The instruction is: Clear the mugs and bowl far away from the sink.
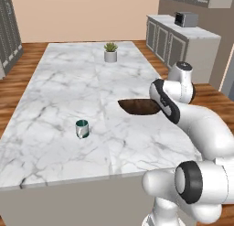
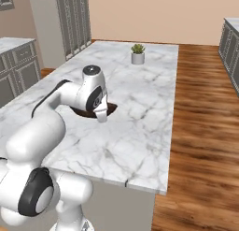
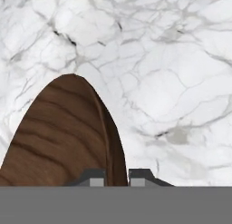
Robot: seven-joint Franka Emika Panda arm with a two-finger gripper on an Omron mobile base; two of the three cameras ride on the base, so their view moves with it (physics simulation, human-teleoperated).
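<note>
The dark-brown wooden bowl (image 1: pixel 137 106) rests on the marble island near its right side, partly covered by my arm. In the hand view its rim (image 3: pixel 106 128) runs down between my finger tips, and my gripper (image 3: pixel 117 177) is shut on that rim. From the right base view the hand (image 2: pixel 100 114) hangs over the bowl (image 2: pixel 83 113). Whether the bowl is lifted off the marble I cannot tell. A glossy white-grey mug (image 1: pixel 82 128) with a teal inside stands upright to the bowl's left, nearer the island's front. The sink is out of view.
A pale plant pot (image 1: pixel 110 53) (image 2: pixel 137 55) stands at the island's far end. The marble top (image 1: pixel 64 83) stretches wide to the left and behind the bowl. Wood floor (image 2: pixel 200 132) lies past the island's right edge. A back counter holds a toaster (image 1: pixel 185 19).
</note>
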